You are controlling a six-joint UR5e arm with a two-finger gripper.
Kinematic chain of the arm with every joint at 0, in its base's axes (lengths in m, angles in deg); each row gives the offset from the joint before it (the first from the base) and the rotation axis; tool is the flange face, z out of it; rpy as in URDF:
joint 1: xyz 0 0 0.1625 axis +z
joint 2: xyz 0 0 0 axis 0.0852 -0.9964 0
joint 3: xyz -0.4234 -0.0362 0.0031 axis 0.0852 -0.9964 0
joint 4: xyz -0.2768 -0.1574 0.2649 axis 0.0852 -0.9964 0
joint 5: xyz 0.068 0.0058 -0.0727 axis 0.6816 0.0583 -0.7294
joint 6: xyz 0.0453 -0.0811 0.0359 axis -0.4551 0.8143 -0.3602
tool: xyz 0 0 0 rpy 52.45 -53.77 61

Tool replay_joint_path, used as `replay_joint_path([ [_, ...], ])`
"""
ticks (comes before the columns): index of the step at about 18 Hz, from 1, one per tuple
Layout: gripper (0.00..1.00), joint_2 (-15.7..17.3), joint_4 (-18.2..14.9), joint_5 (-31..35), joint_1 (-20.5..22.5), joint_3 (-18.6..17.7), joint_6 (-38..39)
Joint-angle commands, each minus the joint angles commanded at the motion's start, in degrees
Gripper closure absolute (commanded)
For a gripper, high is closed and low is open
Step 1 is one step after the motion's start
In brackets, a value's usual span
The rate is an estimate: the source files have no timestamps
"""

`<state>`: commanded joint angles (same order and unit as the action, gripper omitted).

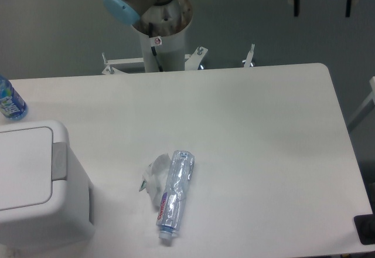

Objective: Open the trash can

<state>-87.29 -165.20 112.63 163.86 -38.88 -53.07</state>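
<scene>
The white trash can [41,211] stands at the table's front left corner. Its flat lid [23,167] lies shut, and the grey push tab [59,160] is on its right edge. My gripper [322,3] is a black two-finger shape at the top right edge of the view, far from the bin and beyond the table's back edge. Its fingers stand wide apart with nothing between them. Only the arm's base [155,12] shows, at the top centre.
A crushed clear bottle [174,190] lies near the front centre, touching a crumpled white wrapper [153,176]. A blue-capped bottle [9,99] stands at the left edge behind the bin. A black object [366,228] sits at the front right corner.
</scene>
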Motion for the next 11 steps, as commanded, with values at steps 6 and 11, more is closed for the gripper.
replay_joint_path([
  [6, 0.00, -0.1, 0.0, 0.0, -0.2, -0.1, 0.9],
  [11, 0.00, -0.3, 0.0, -0.3, -2.4, 0.1, 9.6],
])
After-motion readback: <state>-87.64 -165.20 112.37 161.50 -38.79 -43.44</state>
